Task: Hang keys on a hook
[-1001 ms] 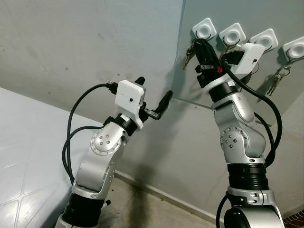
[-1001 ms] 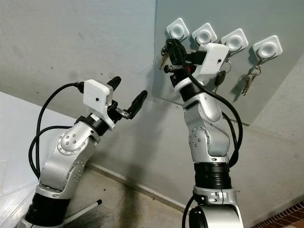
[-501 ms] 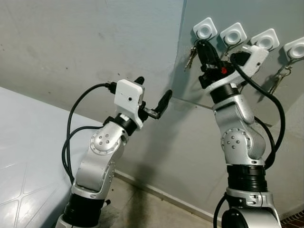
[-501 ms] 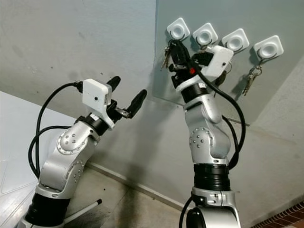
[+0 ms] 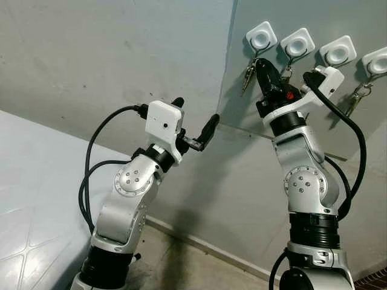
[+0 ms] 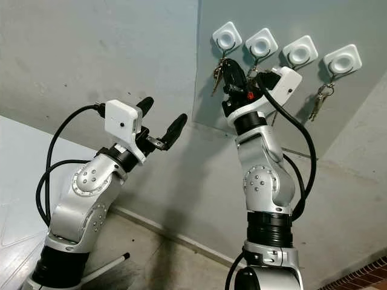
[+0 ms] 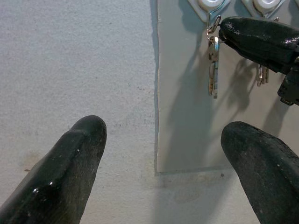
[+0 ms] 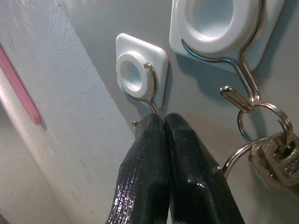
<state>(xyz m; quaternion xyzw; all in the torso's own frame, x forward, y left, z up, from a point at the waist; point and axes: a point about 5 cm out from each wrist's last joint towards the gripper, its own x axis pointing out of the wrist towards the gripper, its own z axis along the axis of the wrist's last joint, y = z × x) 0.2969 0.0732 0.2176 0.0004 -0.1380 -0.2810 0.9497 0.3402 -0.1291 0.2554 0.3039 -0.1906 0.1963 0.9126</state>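
Several white square hooks sit in a row on a grey wall panel (image 5: 254, 109). A bunch of keys (image 5: 248, 71) dangles straight down from the wire of the leftmost hook (image 5: 260, 36). My right gripper (image 5: 261, 63) is raised right under that hook, shut, its fingertips (image 8: 161, 122) pinched together at the keys' ring where it meets the wire. The ring itself is hidden between the fingers. My left gripper (image 5: 195, 112) is held up lower and to the left, open and holding nothing, and its wrist view looks at the hanging keys (image 7: 213, 65).
The second hook (image 5: 297, 43) carries its own ring of keys (image 8: 271, 158), close beside my right fingers. More keys (image 5: 358, 96) hang from the fourth hook (image 5: 376, 60). The panel's left edge (image 7: 156, 93) borders a bare grey wall. Floor lies far below.
My right gripper has shifted a little at the leftmost hook and its wrist has turned. The keys now hang down from that hook. The left arm has stayed put.
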